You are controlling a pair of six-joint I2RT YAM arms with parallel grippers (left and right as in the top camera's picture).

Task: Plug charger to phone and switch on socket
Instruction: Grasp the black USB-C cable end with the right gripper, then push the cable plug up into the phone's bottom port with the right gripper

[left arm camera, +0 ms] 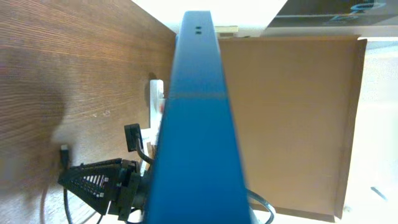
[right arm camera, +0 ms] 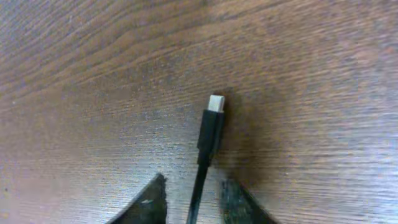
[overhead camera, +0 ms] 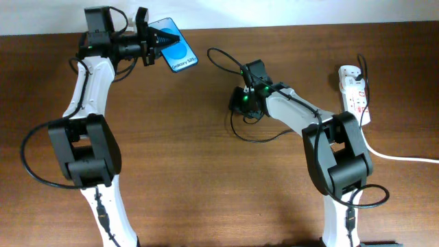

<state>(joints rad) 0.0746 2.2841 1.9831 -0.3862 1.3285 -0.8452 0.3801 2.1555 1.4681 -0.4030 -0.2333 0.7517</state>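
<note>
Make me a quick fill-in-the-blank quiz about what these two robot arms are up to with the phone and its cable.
1. The left gripper holds the phone, whose screen is ___.
2. The charger runs ___ the two fingers of the right gripper.
3. The casing of the socket is ___.

Missing words: blue; between; white.

The left arm is stretched forward with its wrist laid level, and the left gripper is clamped on the phone. The right arm is folded inward and held low; the right gripper is kept narrowly parted.
</note>
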